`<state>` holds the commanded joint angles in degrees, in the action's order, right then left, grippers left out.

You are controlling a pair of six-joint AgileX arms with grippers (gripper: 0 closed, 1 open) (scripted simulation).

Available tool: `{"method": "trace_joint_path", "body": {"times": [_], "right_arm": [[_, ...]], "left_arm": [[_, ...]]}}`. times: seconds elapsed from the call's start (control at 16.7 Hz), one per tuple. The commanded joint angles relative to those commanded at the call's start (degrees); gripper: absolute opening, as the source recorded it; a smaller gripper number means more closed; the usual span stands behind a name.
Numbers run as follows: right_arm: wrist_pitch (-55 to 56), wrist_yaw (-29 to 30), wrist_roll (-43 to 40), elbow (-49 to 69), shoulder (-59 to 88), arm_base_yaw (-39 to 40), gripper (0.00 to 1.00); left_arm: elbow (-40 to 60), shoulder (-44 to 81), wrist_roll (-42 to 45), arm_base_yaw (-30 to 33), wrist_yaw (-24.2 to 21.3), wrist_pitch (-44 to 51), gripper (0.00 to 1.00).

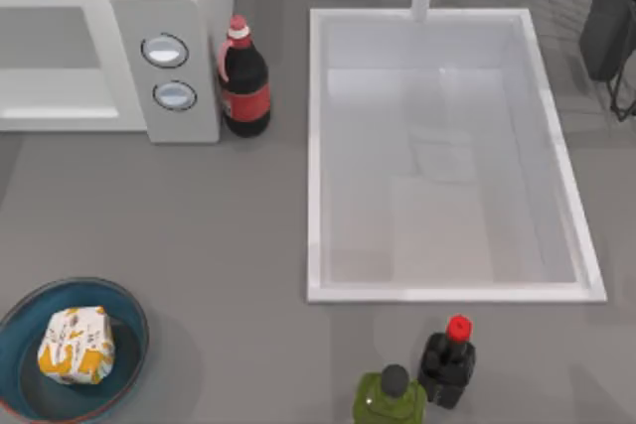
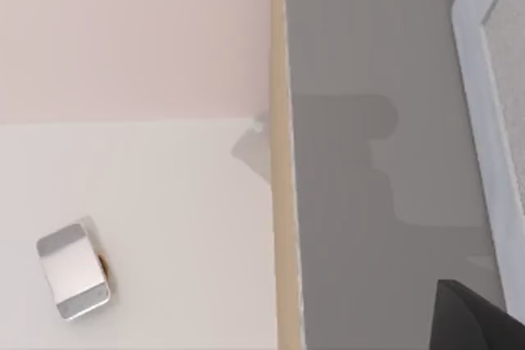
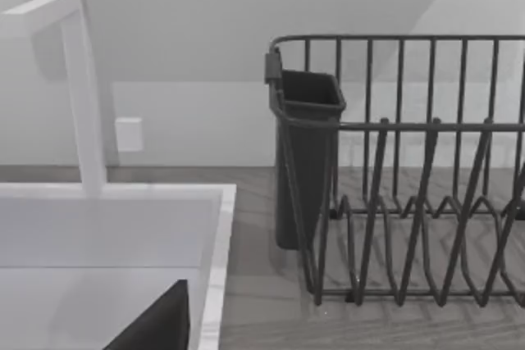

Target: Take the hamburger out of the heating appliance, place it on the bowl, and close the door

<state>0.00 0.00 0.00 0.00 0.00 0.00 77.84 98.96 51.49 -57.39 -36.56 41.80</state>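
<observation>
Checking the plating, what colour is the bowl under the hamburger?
Blue-teal bowl with a thin reddish rim, clearest in the top view.

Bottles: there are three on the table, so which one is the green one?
The green bottle, at the top view's bottom edge beside the red-capped black bottle. The cola bottle by the microwave is dark, with a red label.

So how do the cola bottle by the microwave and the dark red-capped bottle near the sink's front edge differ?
The big dark cola bottle with a red label stands beside the light-grey microwave; the smaller dark red-capped bottle stands next to a green bottle and shows no red label. Both are upright, dark and red-topped.
</observation>
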Motion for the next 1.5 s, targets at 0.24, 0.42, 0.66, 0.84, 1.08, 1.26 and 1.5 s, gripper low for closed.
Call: {"method": "trace_joint_path", "body": {"times": [0.24, 0.42, 0.66, 0.84, 1.08, 1.26, 1.5], "right_arm": [[0.0, 0.0, 0.0, 0.0, 0.0, 0.0, 1.00], [0.0, 0.0, 0.0, 0.0, 0.0, 0.0, 1.00], [0.0, 0.0, 0.0, 0.0, 0.0, 0.0, 1.00], [0.0, 0.0, 0.0, 0.0, 0.0, 0.0, 1.00], [0.0, 0.0, 0.0, 0.0, 0.0, 0.0, 1.00], [0.0, 0.0, 0.0, 0.0, 0.0, 0.0, 1.00], [0.0, 0.0, 0.0, 0.0, 0.0, 0.0, 1.00]], "left_arm": [[2.3, 2.1, 1.6, -2.9, -2.0, 2.1, 0.00], [2.2, 1.7, 1.2, -2.4, -2.3, 2.1, 0.00], [-1.0, 3.1, 1.3, -2.5, -2.3, -2.1, 0.00], [-6.0, 5.6, 1.6, -2.7, -2.2, -10.2, 0.00], [-12.1, 8.6, 1.8, -3.0, -2.1, -18.9, 0.00], [-12.9, 9.0, 1.9, -3.1, -2.1, -19.8, 0.00], [-13.8, 7.8, 1.2, -2.2, -1.9, -20.1, 0.00]]}}
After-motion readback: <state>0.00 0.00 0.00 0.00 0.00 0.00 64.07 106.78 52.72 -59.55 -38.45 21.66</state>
